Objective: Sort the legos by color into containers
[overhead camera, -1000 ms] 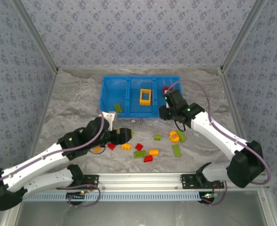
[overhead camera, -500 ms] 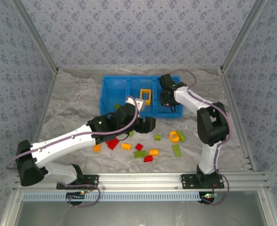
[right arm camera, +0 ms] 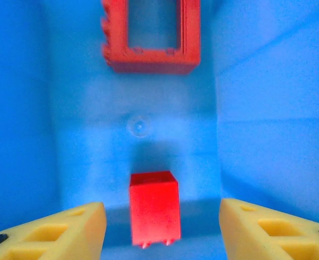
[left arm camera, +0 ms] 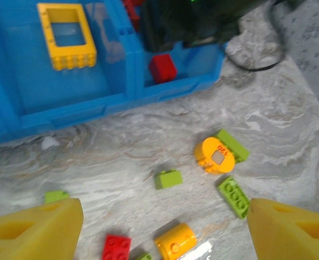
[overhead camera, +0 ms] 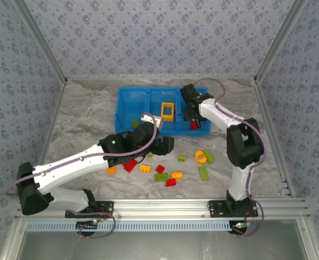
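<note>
Just two red legos (right arm camera: 154,214) in right compartment (right arm camera: 256,97)

A grey marbled sheet (overhead camera: 83,124) covers the tabletop, creased into soft ridges (the left wrist view shows its pale veining close up). Three walls close it in. The back wall (overhead camera: 159,38) and both side walls are papered blue-grey with a small repeating floral motif. Slanted metal posts (overhead camera: 40,40) mark the two far corners. An aluminium rail (overhead camera: 159,206) runs along the near edge, with a white slotted strip (overhead camera: 148,226) just below it.
</note>
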`<state>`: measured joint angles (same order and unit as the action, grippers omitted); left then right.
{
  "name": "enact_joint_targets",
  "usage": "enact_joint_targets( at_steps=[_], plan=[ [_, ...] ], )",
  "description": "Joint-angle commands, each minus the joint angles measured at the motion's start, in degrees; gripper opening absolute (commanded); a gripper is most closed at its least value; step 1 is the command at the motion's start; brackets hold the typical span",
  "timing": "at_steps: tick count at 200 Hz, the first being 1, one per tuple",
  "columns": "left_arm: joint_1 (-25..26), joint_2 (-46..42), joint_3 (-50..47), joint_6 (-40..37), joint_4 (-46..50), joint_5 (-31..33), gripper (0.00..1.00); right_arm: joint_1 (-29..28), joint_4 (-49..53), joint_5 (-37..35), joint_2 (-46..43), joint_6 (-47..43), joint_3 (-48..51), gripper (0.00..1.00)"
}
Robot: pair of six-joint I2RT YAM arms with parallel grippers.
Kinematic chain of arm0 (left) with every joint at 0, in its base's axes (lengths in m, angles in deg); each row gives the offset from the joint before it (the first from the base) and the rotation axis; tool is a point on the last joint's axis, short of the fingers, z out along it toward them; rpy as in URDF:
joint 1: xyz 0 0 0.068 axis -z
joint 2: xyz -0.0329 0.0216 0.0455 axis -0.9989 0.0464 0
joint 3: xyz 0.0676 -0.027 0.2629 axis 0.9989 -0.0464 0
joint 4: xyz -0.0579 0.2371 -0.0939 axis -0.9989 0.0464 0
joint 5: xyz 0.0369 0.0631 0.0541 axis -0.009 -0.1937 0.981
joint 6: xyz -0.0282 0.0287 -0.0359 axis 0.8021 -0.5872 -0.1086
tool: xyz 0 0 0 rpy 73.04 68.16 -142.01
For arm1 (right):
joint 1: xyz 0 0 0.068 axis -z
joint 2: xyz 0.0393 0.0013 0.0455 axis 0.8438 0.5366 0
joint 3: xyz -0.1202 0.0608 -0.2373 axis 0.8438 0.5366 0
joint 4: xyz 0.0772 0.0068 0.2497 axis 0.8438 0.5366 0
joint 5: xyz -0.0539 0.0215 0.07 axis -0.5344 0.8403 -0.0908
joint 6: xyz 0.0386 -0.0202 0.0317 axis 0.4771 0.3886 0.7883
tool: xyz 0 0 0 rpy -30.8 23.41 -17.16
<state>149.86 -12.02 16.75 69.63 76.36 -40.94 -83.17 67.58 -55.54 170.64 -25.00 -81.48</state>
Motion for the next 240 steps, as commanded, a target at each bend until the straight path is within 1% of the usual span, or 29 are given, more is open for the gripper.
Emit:
enact_joint_targets(
  at_steps=[1,11,22,26,30,32,38,44,51,52,56,59,60,61,73,81,95,122,149,160,169,181,192,223,240],
  plan=[
    [-4.2,-0.4,-1.6,3.4,8.4,-0.5,0.78,-4.6,-1.1,-4.9,-14.9,-0.2,3.6,0.57],
    [-6.5,0.0,-3.6,3.8,8.3,-3.2,0.77,-8.0,-3.1,-6.0,-21.8,-0.3,8.0,0.56],
    [-8.5,0.8,-5.4,3.8,7.5,-5.8,0.76,-13.6,-5.7,-6.8,-29.8,-0.9,14.6,0.55],
    [-9.1,1.3,-5.8,3.5,7.2,-6.6,0.75,-15.1,-7.2,-6.6,-32.0,-1.2,16.3,0.56],
    [-9.7,1.9,-6.1,3.3,7.1,-7.2,0.75,-17.8,-9.3,-5.9,-35.3,-1.6,20.4,0.56],
    [-9.9,2.3,-6.2,3.1,7.0,-7.4,0.75,-18.1,-9.7,-5.8,-35.9,-1.7,21.0,0.56],
    [-10.4,3.4,-6.4,2.6,7.1,-7.9,0.74,-22.4,-11.6,-4.9,-41.5,-1.7,25.9,0.56],
    [-10.7,4.6,-6.4,2.0,7.0,-8.2,0.74,-25.0,-12.7,-4.6,-44.9,-1.4,28.9,0.56],
    [-11.0,6.1,-6.2,1.2,7.2,-8.3,0.74,-29.7,-14.5,-3.3,-49.0,-1.4,33.0,0.56],
    [-11.0,6.4,-6.1,1.0,7.3,-8.3,0.74,-31.1,-15.1,-2.8,-50.4,-1.5,34.1,0.56],
    [-11.0,7.3,-6.0,0.6,7.3,-8.2,0.74,-33.0,-15.6,-2.6,-52.0,-1.6,35.6,0.56],
    [-11.1,8.1,-5.9,0.2,7.5,-8.0,0.74,-35.5,-16.2,-3.0,-53.8,-1.6,37.0,0.56],
    [-11.1,8.3,-5.9,0.1,7.6,-7.9,0.74,-37.2,-16.6,-3.2,-54.9,-1.7,38.0,0.56],
    [-11.1,8.5,-5.9,0.0,7.6,-7.9,0.74,-37.2,-16.6,-3.2,-54.9,-1.7,38.0,0.56],
    [-11.3,11.3,-5.3,-1.3,8.0,-7.6,0.74,-46.8,-19.0,-6.0,-60.5,-2.2,42.7,0.58],
    [-11.4,13.2,-5.0,-2.2,7.8,-7.6,0.74,-51.7,-19.4,-8.6,-62.7,-1.3,45.3,0.59],
    [-11.5,16.5,-4.4,-3.4,7.2,-7.8,0.73,-56.5,-18.6,-10.4,-64.0,1.3,47.6,0.6],
    [-11.7,22.1,-2.6,-4.6,6.7,-6.6,0.7,-60.5,-17.8,-12.5,-61.8,4.8,48.0,0.6],
    [-12.1,25.5,-1.7,-6.0,4.3,-6.5,0.66,-61.1,-19.2,-12.4,-58.5,5.2,47.0,0.6],
    [-12.1,27.1,-1.4,-6.6,3.3,-6.9,0.63,-61.1,-19.4,-12.5,-57.5,5.6,46.8,0.59],
    [-12.1,28.3,-1.0,-7.0,2.7,-7.2,0.57,-61.0,-19.7,-12.5,-57.0,5.7,46.7,0.59],
    [-12.1,29.7,-0.4,-7.2,2.4,-7.1,0.51,-61.1,-19.6,-12.7,-56.8,6.0,46.5,0.59],
    [-12.2,30.6,-0.1,-7.5,2.0,-6.7,0.48,-61.1,-19.4,-12.9,-56.8,6.2,46.5,0.58],
    [-12.2,31.1,-0.4,-8.1,0.7,-4.5,0.39,-60.8,-18.6,-13.1,-57.0,6.5,46.4,0.58],
    [-12.0,30.7,-0.5,-8.2,0.8,-3.7,0.32,-60.3,-18.2,-13.2,-56.9,6.7,46.1,0.58]
  ],
)
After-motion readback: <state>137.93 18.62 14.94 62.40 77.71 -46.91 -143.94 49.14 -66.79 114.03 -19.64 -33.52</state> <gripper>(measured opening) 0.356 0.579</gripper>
